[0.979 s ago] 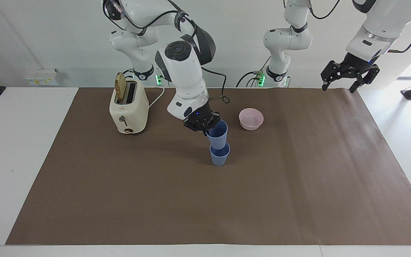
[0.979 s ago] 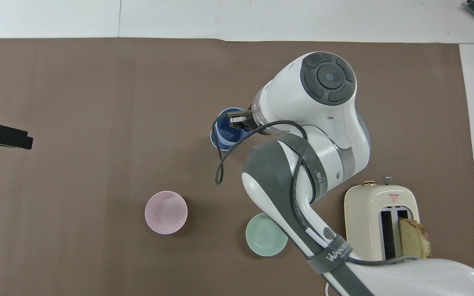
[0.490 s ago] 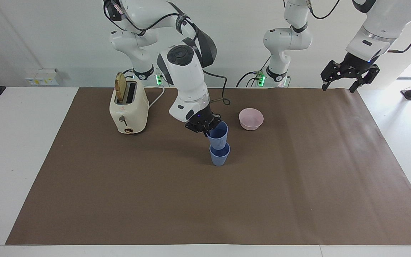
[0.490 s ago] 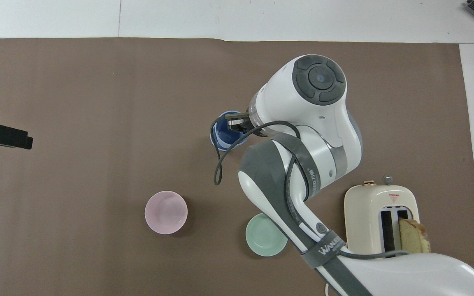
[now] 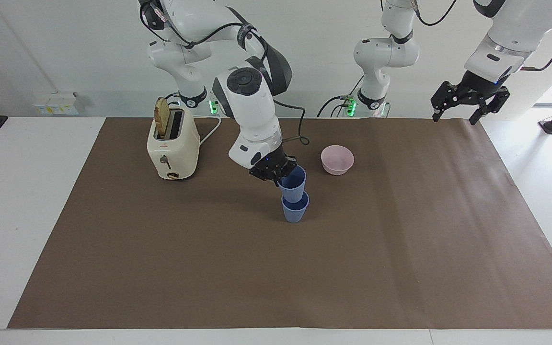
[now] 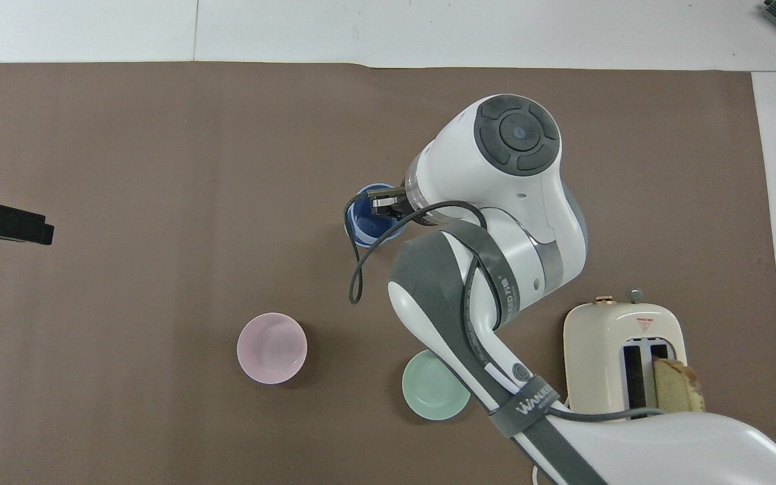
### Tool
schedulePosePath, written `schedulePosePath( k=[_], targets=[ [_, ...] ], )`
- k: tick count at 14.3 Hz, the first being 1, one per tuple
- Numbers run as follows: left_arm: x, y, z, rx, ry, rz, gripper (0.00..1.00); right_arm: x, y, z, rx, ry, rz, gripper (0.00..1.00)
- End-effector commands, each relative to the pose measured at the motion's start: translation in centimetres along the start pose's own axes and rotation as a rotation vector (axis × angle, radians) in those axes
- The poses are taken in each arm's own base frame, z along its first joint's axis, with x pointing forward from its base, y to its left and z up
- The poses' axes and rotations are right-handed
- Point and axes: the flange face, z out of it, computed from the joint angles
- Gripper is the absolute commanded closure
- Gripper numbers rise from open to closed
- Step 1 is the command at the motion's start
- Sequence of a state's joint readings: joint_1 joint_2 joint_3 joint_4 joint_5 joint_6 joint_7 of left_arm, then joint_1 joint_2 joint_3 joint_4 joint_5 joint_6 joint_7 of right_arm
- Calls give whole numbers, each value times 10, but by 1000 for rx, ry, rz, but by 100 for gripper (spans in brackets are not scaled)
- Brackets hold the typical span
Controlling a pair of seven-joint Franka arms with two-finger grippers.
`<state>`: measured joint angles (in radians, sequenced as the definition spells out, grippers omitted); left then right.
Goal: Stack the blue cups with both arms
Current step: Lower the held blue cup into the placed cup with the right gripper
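Toaster (image 5: 172, 146): cream-coloured, stands toward the right arm's end of the table, with a slice of toast (image 5: 162, 118) sticking up out of one slot.
Green bowl (image 6: 434, 394): seen only from overhead, partly under the right arm; sits upright beside the toaster, nothing in it.
Right gripper (image 5: 275, 178): comes down slantwise over the middle of the brown mat (image 5: 161, 268); its fingertips are pinched together on the rim of the upper blue cup (image 5: 293, 186).
Upper blue cup: upright, mouth up, its base at the mouth of the lower blue cup (image 5: 295, 211); how deep it sits, if it is in at all, I cannot tell.
Lower blue cup: stands on the mat near the table's middle, farther from the robots than both bowls.
Overhead look at the cups: one blue mouth (image 6: 368, 219) shows, the gripper and a loop of black cable (image 6: 356, 269) partly covering it.
Pink bowl (image 5: 337, 159): upright, nothing inside, well clear of the cups, toward the left arm's end.
Left gripper (image 5: 467, 103): hangs raised over the mat's edge at the left arm's end, fingers spread apart, holding nothing; this arm waits.
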<state>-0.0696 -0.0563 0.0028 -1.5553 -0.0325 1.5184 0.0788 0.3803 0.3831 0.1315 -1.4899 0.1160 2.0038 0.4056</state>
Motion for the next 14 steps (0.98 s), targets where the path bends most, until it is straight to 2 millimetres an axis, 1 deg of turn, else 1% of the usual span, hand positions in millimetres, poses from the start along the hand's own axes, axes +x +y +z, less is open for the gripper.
schedulePosePath(
  k=[1,6,12,13,14],
  targets=[
    [-4,-3,-5,-10,-4,-5,0,3,1,13,-9,17,5,100],
    [-4,-3,-5,-10,-4,-5,0,10,2,36,-19,25,4,100],
    [-4,-3,-5,-10,-4,-5,0,12,2,49,-21,24,7,100],
    [-4,-3,-5,-10,-4,-5,0,10,-2,51,-21,21,0,99],
    [-4,-3,-5,-10,-4,-5,0,9,-4,52,-21,21,-5,72]
  ],
)
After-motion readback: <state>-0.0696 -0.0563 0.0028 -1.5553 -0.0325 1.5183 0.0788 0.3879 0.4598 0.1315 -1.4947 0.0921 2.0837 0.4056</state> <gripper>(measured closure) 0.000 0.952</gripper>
